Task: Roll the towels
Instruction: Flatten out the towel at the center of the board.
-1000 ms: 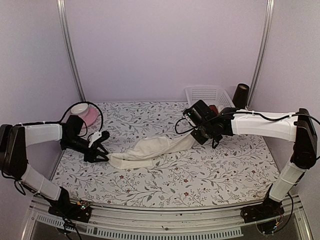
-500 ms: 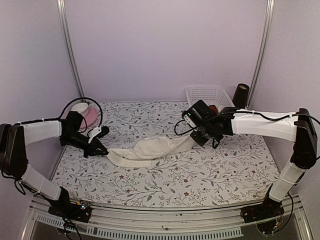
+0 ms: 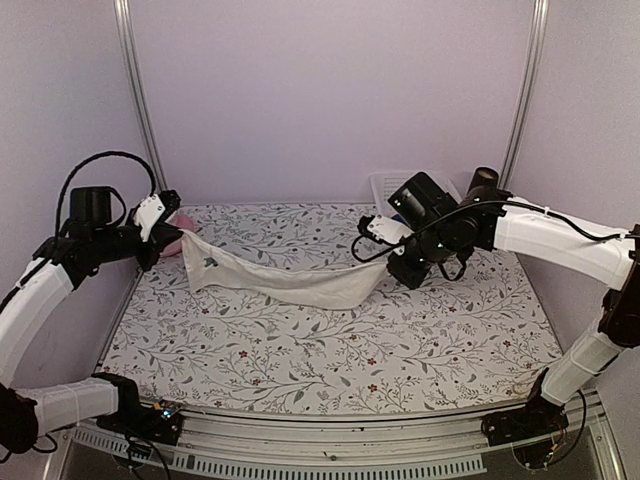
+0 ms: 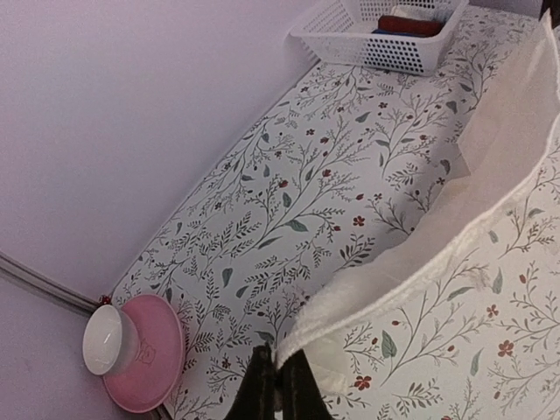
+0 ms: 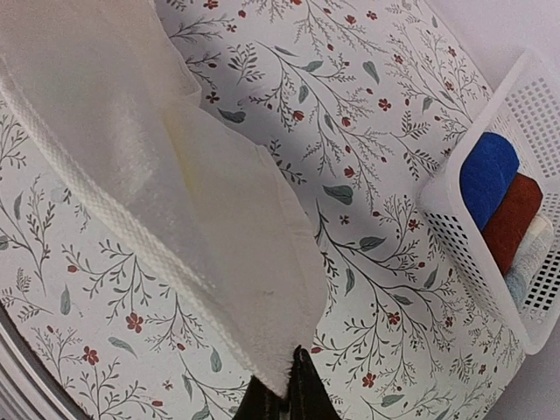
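In the top view, the cream off-white cloth towel (image 3: 290, 283) is hanging stretched across the middle of the frame over the floral-patterned surface (image 3: 330, 370). Its middle is sagging low, and I cannot tell whether it is touching. The left gripper (image 3: 180, 233) is pinching the upper-left corner and the right gripper (image 3: 392, 268) the right end. Both holds are on thin bits of edge, so a hard pull apart could, I judge, be tugging a corner free.

In the left wrist view, the fingers (image 4: 261, 387) at the bottom edge are pressing together on the hem, with the cloth running off to the upper right. A pink plate with a white cup (image 4: 140, 350) is sitting at the lower left, near enough that a swinging corner could be catching it.

In the right wrist view, the fingers (image 5: 306, 392) at bottom centre are clamping one hemmed corner. The towel is fanning into the upper left, doubled and creased, so laying it down this way is risking a lopsided roll.
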Robot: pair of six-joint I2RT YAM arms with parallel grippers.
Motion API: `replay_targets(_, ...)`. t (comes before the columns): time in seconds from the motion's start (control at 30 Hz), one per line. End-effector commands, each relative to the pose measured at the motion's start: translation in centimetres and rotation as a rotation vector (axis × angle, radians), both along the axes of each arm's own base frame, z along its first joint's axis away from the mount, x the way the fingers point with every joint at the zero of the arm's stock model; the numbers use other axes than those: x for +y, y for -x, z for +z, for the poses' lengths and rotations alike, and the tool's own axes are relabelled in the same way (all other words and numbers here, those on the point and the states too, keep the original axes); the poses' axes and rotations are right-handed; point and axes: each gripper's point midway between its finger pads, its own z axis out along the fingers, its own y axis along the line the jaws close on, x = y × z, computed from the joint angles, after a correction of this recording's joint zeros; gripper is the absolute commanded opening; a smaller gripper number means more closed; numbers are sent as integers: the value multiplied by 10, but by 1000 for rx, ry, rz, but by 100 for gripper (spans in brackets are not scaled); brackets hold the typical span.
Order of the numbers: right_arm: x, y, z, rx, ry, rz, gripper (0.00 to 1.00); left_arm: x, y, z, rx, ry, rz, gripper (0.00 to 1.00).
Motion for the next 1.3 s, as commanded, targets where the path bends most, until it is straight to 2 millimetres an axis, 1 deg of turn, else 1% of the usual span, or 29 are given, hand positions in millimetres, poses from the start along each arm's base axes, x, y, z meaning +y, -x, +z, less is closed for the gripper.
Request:
replay_targets(0.0,16,30,4,79,15,153,2,6,12,13,22,-17,16,0)
replay_targets(0.1,25,34,21,46,-18,187,2,1,23,16,49,1,-15,0)
replay_targets(0.17,29,35,34,26,-51,206,2,2,25,19,54,7,-4,0)
replay_targets(0.27,27,39,48,11,-65,213,2,8,24,27,43,3,35,0)
replay_targets(0.33,24,42,57,9,-69,217,2,10,26,39,31,8,46,0)
replay_targets(0.43,22,53,70,15,-95,239,2,7,34,55,32,37,36,0)
replay_targets(0.53,22,72,80,39,-134,297,2,5,46,66,35,46,28,0)
replay_targets(0.57,22,77,82,43,-142,313,2,5,52,67,42,41,18,0)
replay_targets(0.63,21,88,90,47,-169,338,2,3,62,62,73,30,-4,0)
replay_targets(0.67,20,89,91,45,-172,341,2,4,67,60,84,24,-6,0)
replay_targets(0.73,19,89,92,40,-166,342,2,5,73,52,116,13,-2,0)
replay_targets(0.8,20,84,91,26,-151,334,2,8,76,43,143,3,15,0)
replay_targets(0.87,21,70,88,-7,-113,299,2,12,72,35,152,-7,36,0)
replay_targets(0.93,24,49,82,-42,-68,250,2,16,61,25,153,-14,75,0)
replay_targets(0.97,25,35,75,-52,-46,221,2,20,54,18,159,-22,98,0)
replay_targets(1.0,23,16,68,-66,-20,183,2,23,47,10,167,-35,121,0)
replay_targets(1.03,20,-8,61,-93,13,126,2,28,38,0,175,-49,149,0)
replay_targets(1.07,14,-38,48,-109,51,51,2,32,29,-11,188,-67,175,0)
replay_targets(1.13,12,-79,28,-110,69,-16,2,40,10,-43,243,-107,217,0)
replay_targets(1.17,14,-96,18,-115,77,-25,2,43,3,-58,271,-127,232,0)
replay_targets(1.2,19,-110,3,-106,88,-23,2,49,-5,-74,295,-148,260,0)
replay_targets(1.27,32,-133,-29,-74,116,8,2,60,-25,-93,299,-181,324,0)
